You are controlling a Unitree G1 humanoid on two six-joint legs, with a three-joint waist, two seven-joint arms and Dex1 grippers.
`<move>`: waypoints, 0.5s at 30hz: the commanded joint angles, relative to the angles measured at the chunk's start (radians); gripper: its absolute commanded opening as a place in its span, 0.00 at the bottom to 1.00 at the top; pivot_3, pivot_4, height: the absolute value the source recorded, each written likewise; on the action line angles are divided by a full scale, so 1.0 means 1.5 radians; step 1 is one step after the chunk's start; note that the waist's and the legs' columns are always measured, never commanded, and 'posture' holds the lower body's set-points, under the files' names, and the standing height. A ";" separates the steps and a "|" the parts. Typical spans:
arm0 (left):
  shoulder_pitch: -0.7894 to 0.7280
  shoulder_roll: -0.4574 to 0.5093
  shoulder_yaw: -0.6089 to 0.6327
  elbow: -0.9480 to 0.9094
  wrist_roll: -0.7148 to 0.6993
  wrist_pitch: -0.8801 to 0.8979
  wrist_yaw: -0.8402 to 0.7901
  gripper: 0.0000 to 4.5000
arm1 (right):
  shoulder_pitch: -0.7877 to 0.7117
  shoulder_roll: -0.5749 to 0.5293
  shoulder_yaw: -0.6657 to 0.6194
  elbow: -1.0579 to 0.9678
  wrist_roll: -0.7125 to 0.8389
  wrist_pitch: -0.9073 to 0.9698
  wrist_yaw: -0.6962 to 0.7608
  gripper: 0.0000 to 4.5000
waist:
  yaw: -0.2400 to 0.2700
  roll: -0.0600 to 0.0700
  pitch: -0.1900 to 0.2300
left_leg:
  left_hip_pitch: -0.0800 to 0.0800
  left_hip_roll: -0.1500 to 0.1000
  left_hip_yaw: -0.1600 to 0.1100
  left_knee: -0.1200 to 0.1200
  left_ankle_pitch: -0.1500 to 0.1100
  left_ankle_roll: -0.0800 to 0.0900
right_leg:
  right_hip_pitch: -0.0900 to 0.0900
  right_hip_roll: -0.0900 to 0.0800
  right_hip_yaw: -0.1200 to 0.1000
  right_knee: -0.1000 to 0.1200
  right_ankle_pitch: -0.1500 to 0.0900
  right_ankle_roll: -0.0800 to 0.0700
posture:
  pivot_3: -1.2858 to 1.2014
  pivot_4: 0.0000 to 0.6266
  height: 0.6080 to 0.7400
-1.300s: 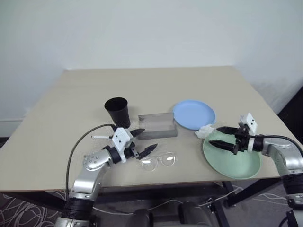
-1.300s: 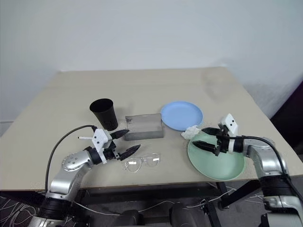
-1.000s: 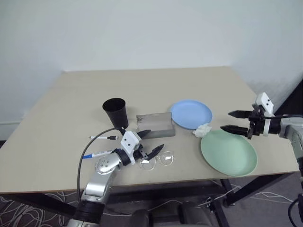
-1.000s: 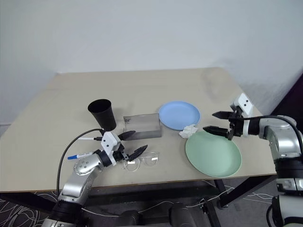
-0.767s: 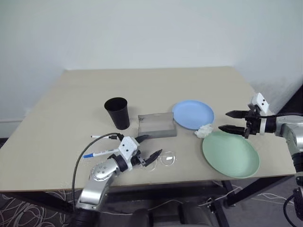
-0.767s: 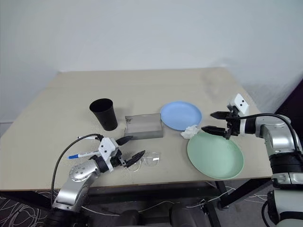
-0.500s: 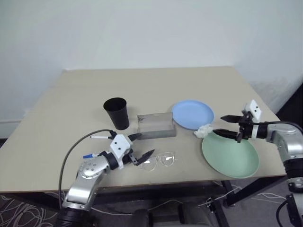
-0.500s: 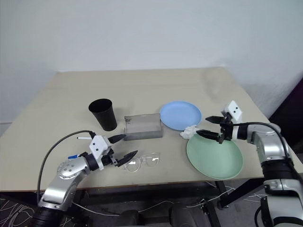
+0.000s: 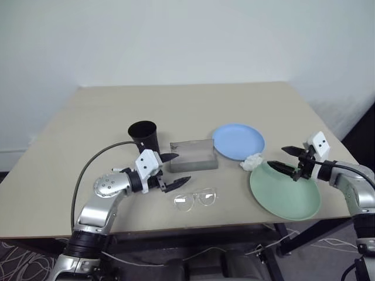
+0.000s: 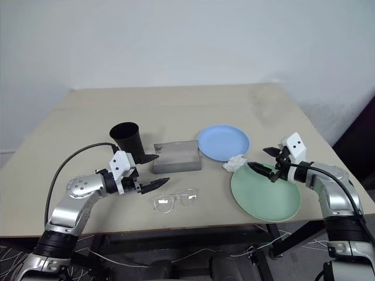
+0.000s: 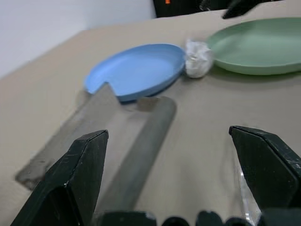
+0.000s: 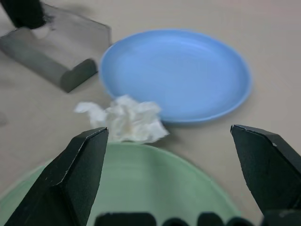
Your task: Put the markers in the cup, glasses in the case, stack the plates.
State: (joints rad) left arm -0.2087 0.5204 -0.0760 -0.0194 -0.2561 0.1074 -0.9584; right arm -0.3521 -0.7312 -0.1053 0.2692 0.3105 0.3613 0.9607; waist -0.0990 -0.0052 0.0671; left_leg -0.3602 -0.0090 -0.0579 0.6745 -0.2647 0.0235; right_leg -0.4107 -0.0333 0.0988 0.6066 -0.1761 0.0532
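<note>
Cup: black plastic tumbler, tapered, wider at the rim, upright, left of centre in the head views.
Case: grey rectangular box with rounded long edges, matte, just right of the cup; apart from it.
Glasses: thin clear frame, clear lenses, lying flat on the table below the case, lower centre of the frame.
Blue plate: round, shallow, smooth light-blue plastic, right of the case, its rim close to the case's corner.
Green plate: round, shallow, pale mint, slightly larger, lower right, its edge near the table's front edge.
Tissue: crumpled white wad between the two plates, against the green rim.
Markers: mostly hidden in these views; a white one partly shows just behind the left gripper.
Left gripper: black pointed fingers spread wide, holding nothing, hovering between cup and glasses, aimed toward the case.
Right gripper: fingers spread wide, empty, above the upper edge of the green plate, aimed toward the tissue.
Table: beige, matte, square-edged; the whole upper half is bare, with open room behind the cup and plates and along the left side.
</note>
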 commanded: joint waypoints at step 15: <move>-0.010 -0.029 -0.043 -0.031 -0.005 0.016 -0.013 0.97 | -0.149 -0.091 0.015 0.306 -0.035 0.042 0.142 1.00 | -0.001 0.000 0.000 | 0.001 0.000 0.002 0.001 0.000 0.000 | 0.001 0.000 0.001 0.000 0.000 0.000 | 0.52 0.00 0.97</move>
State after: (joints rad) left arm -0.2088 0.4744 -0.1432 -0.0325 -0.2539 0.1395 -0.9766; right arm -0.5441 -0.8434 -0.0779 0.7125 0.2615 0.4121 1.1419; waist -0.0999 -0.0053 0.0671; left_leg -0.3593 -0.0087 -0.0556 0.6764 -0.2645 0.0238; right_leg -0.4097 -0.0329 0.1009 0.6066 -0.1761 0.0531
